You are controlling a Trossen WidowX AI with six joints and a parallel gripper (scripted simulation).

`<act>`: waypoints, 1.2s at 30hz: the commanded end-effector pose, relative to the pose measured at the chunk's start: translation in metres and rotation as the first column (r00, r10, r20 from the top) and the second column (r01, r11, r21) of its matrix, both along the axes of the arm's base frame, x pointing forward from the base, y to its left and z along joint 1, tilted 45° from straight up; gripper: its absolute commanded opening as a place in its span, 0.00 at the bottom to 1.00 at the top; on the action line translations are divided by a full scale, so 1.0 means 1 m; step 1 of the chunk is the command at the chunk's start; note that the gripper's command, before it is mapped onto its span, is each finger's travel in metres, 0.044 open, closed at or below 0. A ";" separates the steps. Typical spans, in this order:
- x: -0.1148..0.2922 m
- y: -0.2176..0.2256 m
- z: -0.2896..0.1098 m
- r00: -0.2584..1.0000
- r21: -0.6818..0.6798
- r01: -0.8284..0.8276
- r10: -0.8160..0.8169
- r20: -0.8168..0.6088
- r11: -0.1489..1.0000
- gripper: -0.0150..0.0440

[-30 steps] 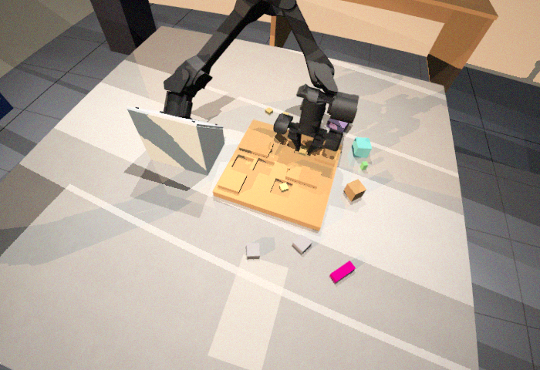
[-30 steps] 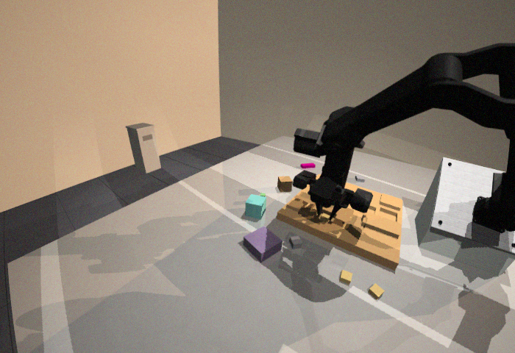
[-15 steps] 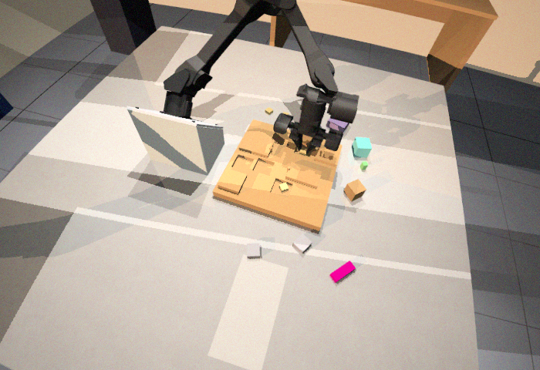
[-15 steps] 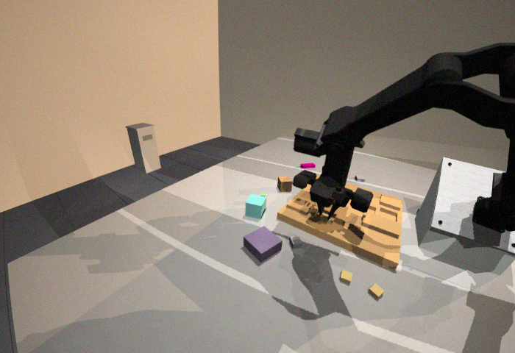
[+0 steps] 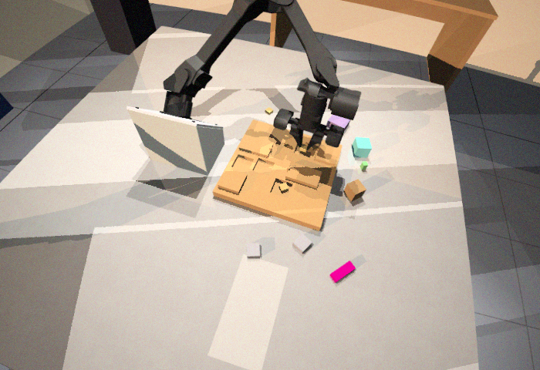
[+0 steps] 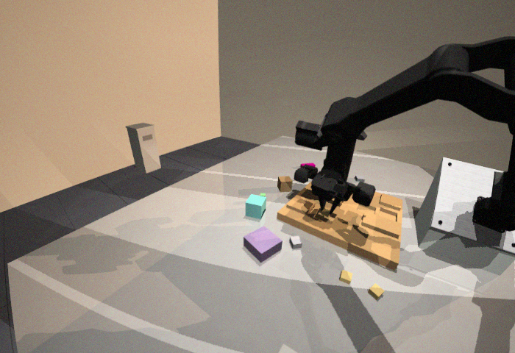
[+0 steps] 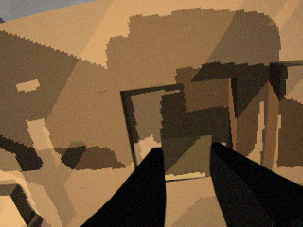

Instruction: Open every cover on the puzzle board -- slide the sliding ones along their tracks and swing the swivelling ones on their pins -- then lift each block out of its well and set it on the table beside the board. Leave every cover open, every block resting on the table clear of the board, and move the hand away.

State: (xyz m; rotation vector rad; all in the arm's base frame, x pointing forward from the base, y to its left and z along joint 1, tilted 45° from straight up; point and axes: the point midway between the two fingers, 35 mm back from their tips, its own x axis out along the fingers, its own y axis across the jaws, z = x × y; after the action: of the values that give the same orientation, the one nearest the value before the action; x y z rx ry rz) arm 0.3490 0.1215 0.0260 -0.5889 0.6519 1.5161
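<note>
The gripper (image 5: 306,146) pinches a small block (image 7: 187,151) inside its well; lifted askew, it may jam against the board (image 5: 279,205).

dark fingers astride block (image 7: 186,151) in well (image 7: 142,120)

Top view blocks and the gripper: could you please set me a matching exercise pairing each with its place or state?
Column one:
1. gripper
2. magenta block
3. cyan cube
4. purple block

Column two:
A. next to the small green block
B. over the board, shut on a tan block
C. partly hidden behind the gripper's body
D. lowest block in the top view, flat on the table

Pairs: 1-B, 2-D, 3-A, 4-C
</note>
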 end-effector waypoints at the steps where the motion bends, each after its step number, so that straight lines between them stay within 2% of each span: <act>1: 0.002 -0.004 0.006 1.000 0.001 -0.003 0.003 0.007 1.000 0.39; 36: 0.004 -0.050 0.051 1.000 0.001 -0.002 0.002 0.003 1.000 0.39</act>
State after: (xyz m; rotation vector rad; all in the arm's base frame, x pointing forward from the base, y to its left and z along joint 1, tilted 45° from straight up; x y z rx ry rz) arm 0.3516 0.0793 0.0691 -0.5815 0.6510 1.5175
